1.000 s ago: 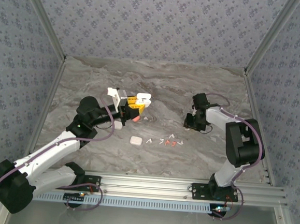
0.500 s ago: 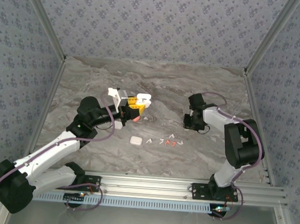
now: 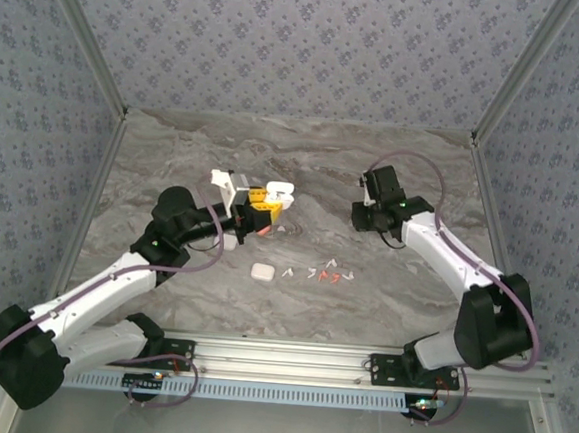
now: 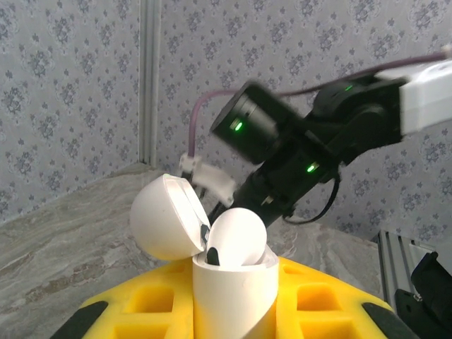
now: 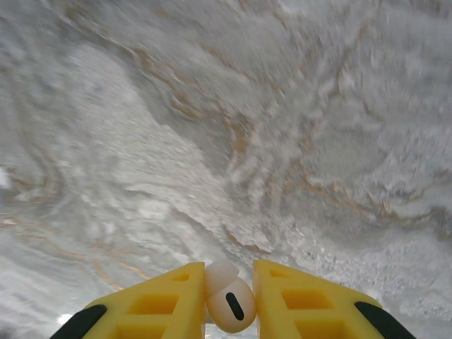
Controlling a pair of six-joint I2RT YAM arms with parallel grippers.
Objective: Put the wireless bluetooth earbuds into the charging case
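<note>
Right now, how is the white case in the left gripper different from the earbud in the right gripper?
The case is big, held in the left gripper; the earbud is tiny, pinched in the right gripper. The case has its lid flipped open with a second earbud sitting inside; the earbud is one rounded piece with a dark oval mark. Both are white and held.

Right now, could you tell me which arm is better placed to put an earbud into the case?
Right. The right tool pinches a white earbud, ready to carry over; the left tool is shut on the case, holding it with its lid open.
</note>
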